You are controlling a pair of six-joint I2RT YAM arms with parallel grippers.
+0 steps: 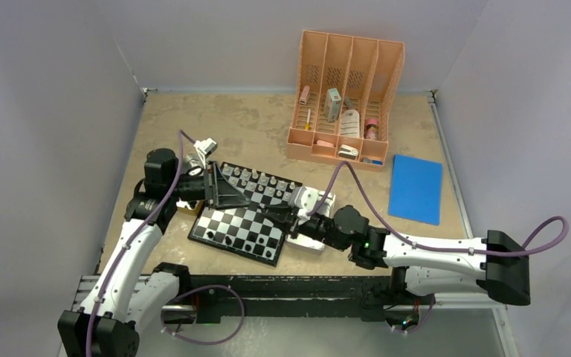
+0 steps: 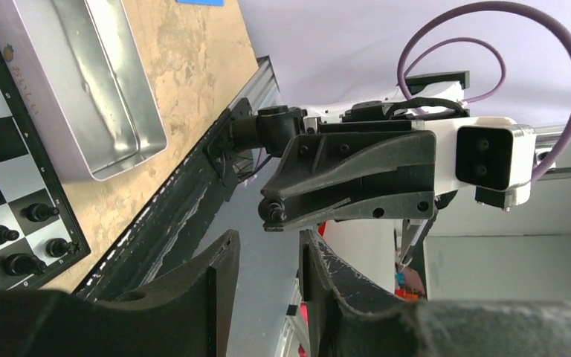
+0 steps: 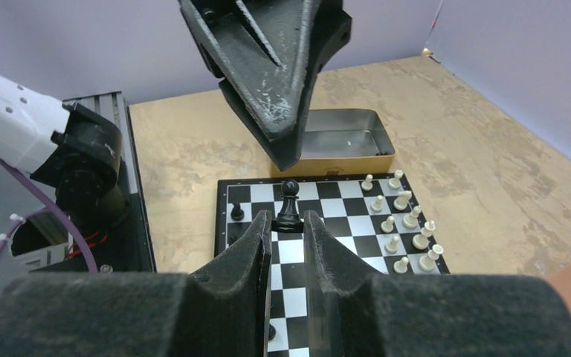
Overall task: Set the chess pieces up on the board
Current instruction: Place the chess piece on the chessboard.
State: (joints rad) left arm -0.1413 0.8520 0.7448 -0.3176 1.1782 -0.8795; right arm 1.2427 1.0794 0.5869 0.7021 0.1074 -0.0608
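The board (image 1: 238, 230) of black and silver checks lies in the middle of the table, turned at an angle. White chess pieces (image 3: 401, 223) stand in two rows along its far side. A few black pieces (image 2: 22, 238) stand at the near edge. My right gripper (image 3: 288, 223) is shut on the base of a black piece (image 3: 289, 201), held upright high above the board. My left gripper (image 2: 268, 253) hangs close in front of it, fingers pointing sideways, open with nothing between them. From the left wrist, the right gripper (image 2: 275, 212) shows side-on with the dark piece at its tip.
A silver metal tray (image 2: 111, 97) lies beside the board's right edge. A gold-sided tin (image 3: 342, 141) sits past the board under the left arm. A peach organizer (image 1: 346, 97) stands at the back and a blue pad (image 1: 415, 188) lies to the right.
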